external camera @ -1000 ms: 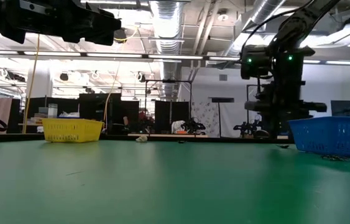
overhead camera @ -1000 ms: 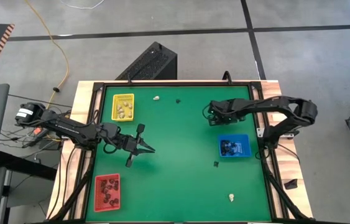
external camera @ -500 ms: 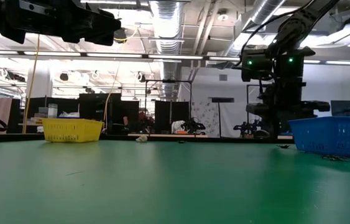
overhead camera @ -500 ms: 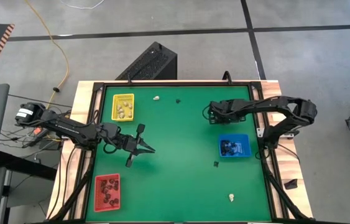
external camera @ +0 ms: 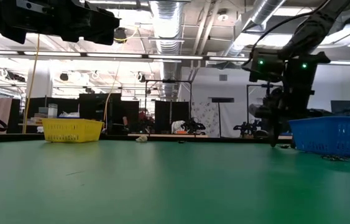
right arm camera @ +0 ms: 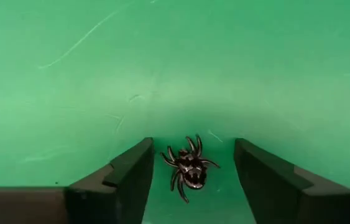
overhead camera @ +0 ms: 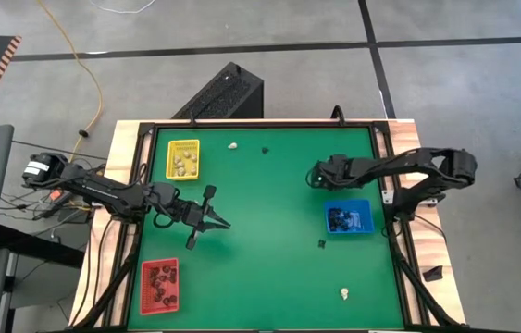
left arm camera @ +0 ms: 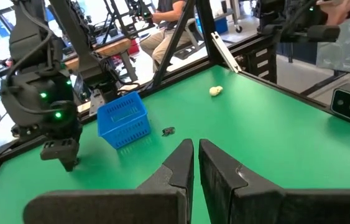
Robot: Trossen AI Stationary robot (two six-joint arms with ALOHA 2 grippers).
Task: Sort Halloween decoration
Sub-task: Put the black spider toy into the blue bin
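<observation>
Green table mat [overhead camera: 269, 213], right gripper [right arm camera: 190, 171] spread wide around a black spider [right arm camera: 188, 169], looks untouched, left gripper [overhead camera: 224, 223] pinched shut, empty, mid-table.

You have even, bright light on the green tabletop [overhead camera: 260, 203] in the high view, with no hard glare and only faint, soft shadows under the arms. In the low view the light comes from long ceiling tubes [external camera: 162, 57] in the room behind; they burn out to white, and the arms read as dark silhouettes against them. The near tabletop there is soft, out of focus. Your right wrist view is sharp at the black spider [right arm camera: 188, 170], which sits in a dim patch of shade between the fingers [right arm camera: 128, 177]; the mat around it looks flat. Your left wrist view is bright, its own fingers [left arm camera: 181, 168] slightly blurred.
</observation>
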